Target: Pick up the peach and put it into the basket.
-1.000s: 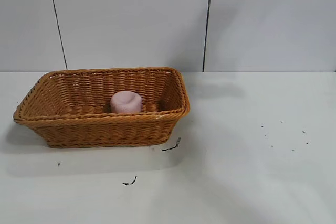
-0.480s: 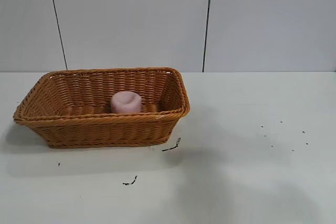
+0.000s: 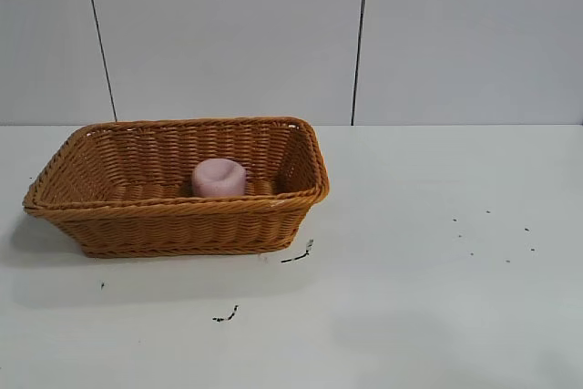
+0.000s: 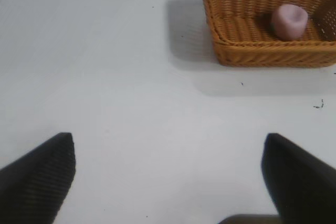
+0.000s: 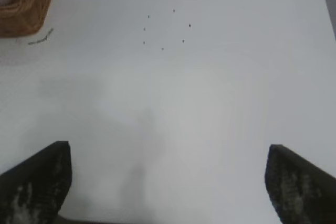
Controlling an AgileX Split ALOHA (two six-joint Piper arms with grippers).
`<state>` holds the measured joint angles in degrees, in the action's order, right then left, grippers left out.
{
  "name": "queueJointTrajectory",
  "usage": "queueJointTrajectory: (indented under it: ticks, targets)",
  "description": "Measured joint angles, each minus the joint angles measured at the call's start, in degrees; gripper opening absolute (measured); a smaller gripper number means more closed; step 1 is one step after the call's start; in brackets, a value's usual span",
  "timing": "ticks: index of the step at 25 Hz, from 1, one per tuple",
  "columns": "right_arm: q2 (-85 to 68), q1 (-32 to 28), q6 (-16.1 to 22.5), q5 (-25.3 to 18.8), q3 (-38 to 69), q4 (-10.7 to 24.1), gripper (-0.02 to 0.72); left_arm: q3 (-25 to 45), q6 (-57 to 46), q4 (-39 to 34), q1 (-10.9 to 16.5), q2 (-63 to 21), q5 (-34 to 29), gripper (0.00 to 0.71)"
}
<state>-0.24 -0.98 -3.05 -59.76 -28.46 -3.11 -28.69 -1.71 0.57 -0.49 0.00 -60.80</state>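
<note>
On the bench [image 3: 428, 316], seen from outside, the peach [image 3: 219, 177] sits inside the basket [image 3: 173, 225], with no arm in sight. From the left wrist, the left gripper [image 4: 168, 174] hangs well apart from the basket [image 4: 273, 56], jaws spread wide and empty. From the right wrist, the right gripper [image 5: 168, 177] is likewise open over bare bench; little seems left to go wrong, unless an arm swung low and knocked the basket.

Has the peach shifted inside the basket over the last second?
No. The peach sits at the same spot against the basket rim and back wall.
</note>
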Motion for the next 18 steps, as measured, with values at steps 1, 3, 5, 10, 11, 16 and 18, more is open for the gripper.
queueJointTrajectory:
  ticks: [1,3,5,10,11,16,18]
  targets:
    - [0.0,0.0,0.0,0.0,0.0,-0.1,0.696,0.0,0.0,0.0,0.0,0.0,0.0,0.693]
    - [0.0,0.0,0.0,0.4,0.0,-0.1,0.696,0.0,0.0,0.0,0.0,0.0,0.0,0.693]
    - [0.0,0.0,0.0,0.6,0.0,-0.1,0.696,0.0,0.0,0.0,0.0,0.0,0.0,0.693]
    - [0.0,0.0,0.0,0.7,0.0,-0.1,0.696,0.0,0.0,0.0,0.0,0.0,0.0,0.693]
    - [0.0,0.0,0.0,0.7,0.0,-0.1,0.696,0.0,0.0,0.0,0.0,0.0,0.0,0.693]
    - [0.0,0.0,0.0,0.7,0.0,-0.1,0.696,0.0,0.0,0.0,0.0,0.0,0.0,0.693]
    - [0.0,0.0,0.0,0.7,0.0,-0.1,0.696,0.0,0.0,0.0,0.0,0.0,0.0,0.693]
